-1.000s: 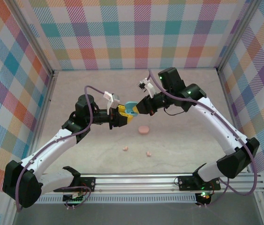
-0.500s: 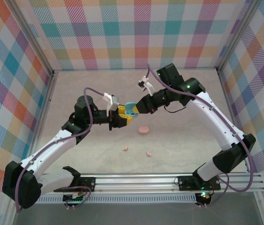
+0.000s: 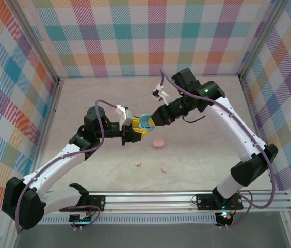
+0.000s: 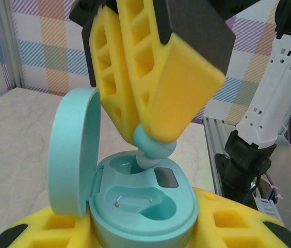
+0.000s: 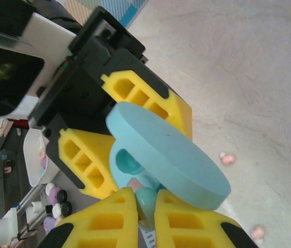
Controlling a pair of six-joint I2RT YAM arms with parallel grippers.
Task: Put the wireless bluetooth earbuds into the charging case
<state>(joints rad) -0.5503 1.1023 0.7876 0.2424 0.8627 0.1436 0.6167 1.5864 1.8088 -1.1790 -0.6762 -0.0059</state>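
Left tool (image 3: 139, 127) gripping open blue case (image 4: 146, 209), right tool (image 4: 154, 138) pinching blue earbud (image 4: 154, 149)

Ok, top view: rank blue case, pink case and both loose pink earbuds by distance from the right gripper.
1. Blue case, at the right gripper.
2. Pink case, on the table, toward the near edge.
3. Left pink earbud and right pink earbud, farther that way: too close to call.

Plaid walls (image 3: 150, 36) — beige table (image 3: 109, 98), metal rail (image 3: 150, 199) in front
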